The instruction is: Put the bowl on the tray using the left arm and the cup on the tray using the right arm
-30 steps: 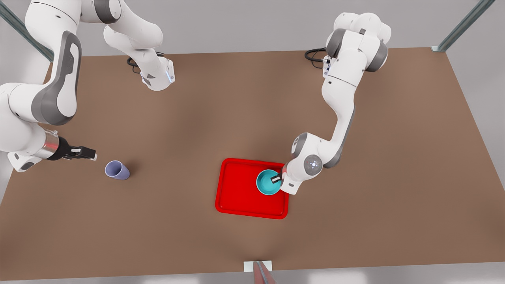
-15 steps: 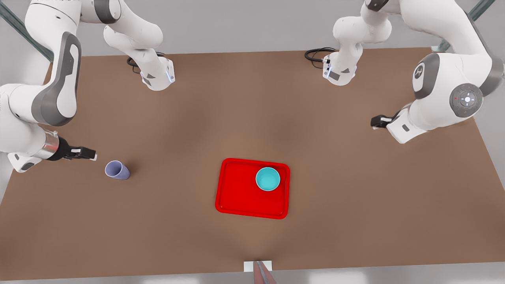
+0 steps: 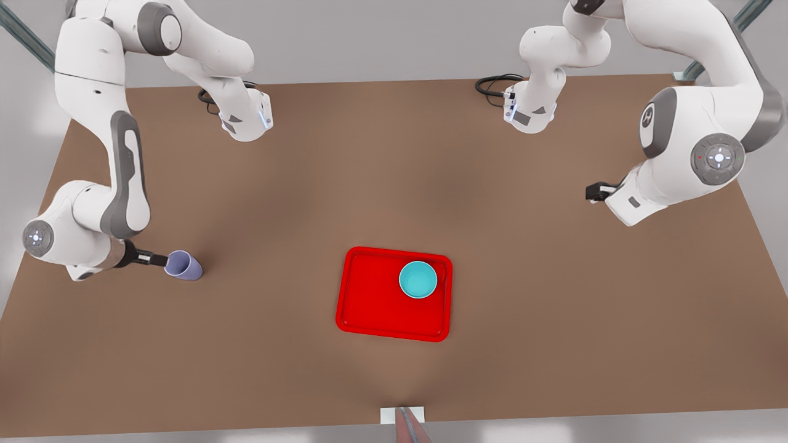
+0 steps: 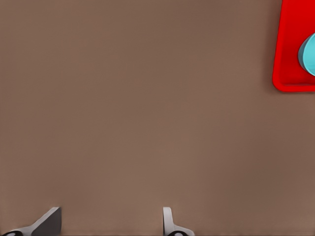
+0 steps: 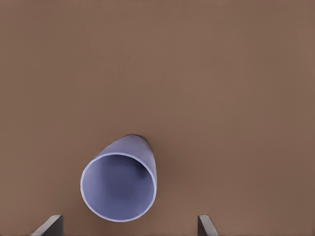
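bowl (image 3: 418, 279) sits on tray (image 3: 369, 307); our right gripper (image 3: 159, 260), open beside cup (image 3: 183, 266), must close; left gripper (image 3: 594, 192) waits open.

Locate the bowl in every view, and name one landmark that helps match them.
Front view: the bowl sits in the tray, in the corner toward the far side and the front view's right.
Left wrist view: a sliver of the bowl shows at the picture's edge, on the tray.
Right wrist view: not in it.
Shared landmark: the red tray, in the front and left wrist views.
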